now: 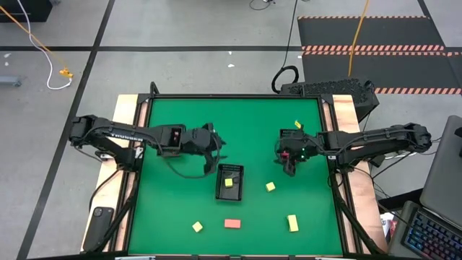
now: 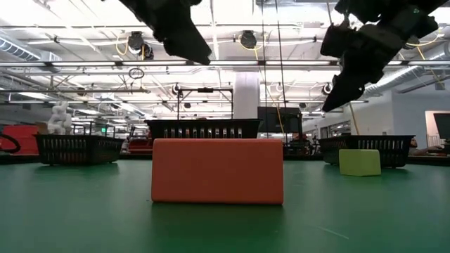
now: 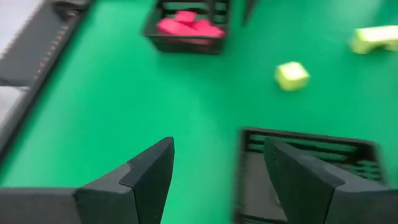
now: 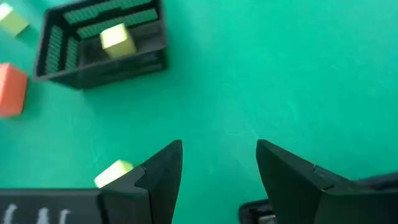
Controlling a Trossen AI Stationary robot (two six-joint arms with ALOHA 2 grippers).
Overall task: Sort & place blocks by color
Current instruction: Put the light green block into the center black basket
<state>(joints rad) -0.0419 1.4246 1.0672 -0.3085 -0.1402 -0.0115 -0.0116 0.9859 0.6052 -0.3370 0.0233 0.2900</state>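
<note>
A black tray (image 1: 229,182) in the middle of the table holds one pale yellow block (image 4: 117,38). A second black tray (image 3: 186,28) toward the far right holds pink-red blocks. Loose on the table lie a salmon-orange block (image 1: 232,223) and yellow blocks (image 1: 270,186), (image 1: 292,222), (image 1: 197,227), (image 1: 297,125). My left gripper (image 3: 219,144) hangs open above the table, just left of the middle tray's far end. My right gripper (image 4: 219,146) hangs open over bare table, right of that tray. Neither holds anything.
In the low view the orange block (image 2: 218,171) stands nearest the front edge, with a yellow block (image 2: 359,161) to its right. A further black tray (image 2: 77,149) shows at the left in that view. Open green table lies at the far left and near left.
</note>
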